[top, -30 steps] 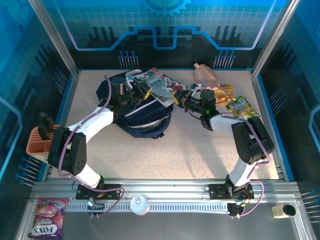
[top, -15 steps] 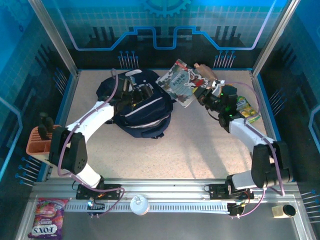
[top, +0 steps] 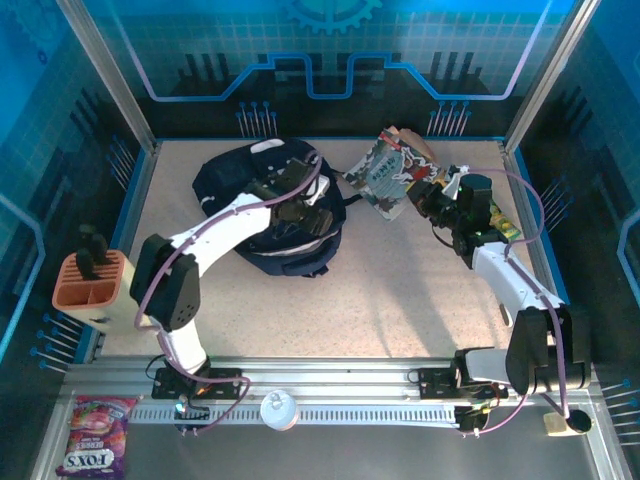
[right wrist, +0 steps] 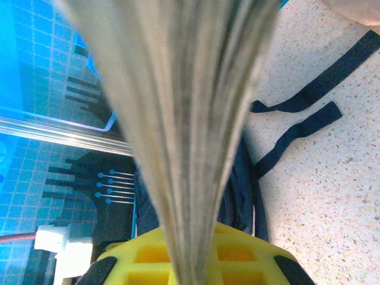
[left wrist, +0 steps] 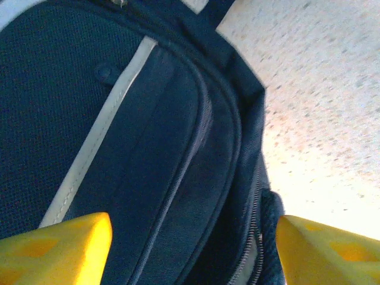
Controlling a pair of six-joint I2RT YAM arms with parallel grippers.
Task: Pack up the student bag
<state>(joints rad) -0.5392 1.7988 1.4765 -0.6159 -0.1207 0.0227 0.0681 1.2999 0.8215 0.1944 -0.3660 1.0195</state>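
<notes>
The student bag [top: 262, 200], dark navy with pale trim, lies at the back left of the table. My left gripper [top: 303, 208] hovers low over its front pocket, open. In the left wrist view my left gripper [left wrist: 190, 252] has its yellow fingertips [left wrist: 56, 246] wide apart over the bag's fabric [left wrist: 119, 119], beside a zip [left wrist: 256, 249]. My right gripper [top: 420, 192] is shut on a printed booklet [top: 385, 172], held in the air to the right of the bag. The right wrist view shows that booklet [right wrist: 178, 119] edge-on between the jaws, with the bag [right wrist: 242, 178] behind it.
A tan pouch [top: 412, 143] and snack packets [top: 500, 222] lie at the back right. Black bag straps [right wrist: 309, 98] trail on the table. An orange holder [top: 85, 287] stands at the left edge. A candy bag [top: 95, 435] and a white disc [top: 280, 408] rest on the front rail.
My right gripper has carried the booklet away from the bag, to the right. My left gripper has opened and moved right over the bag's front.
</notes>
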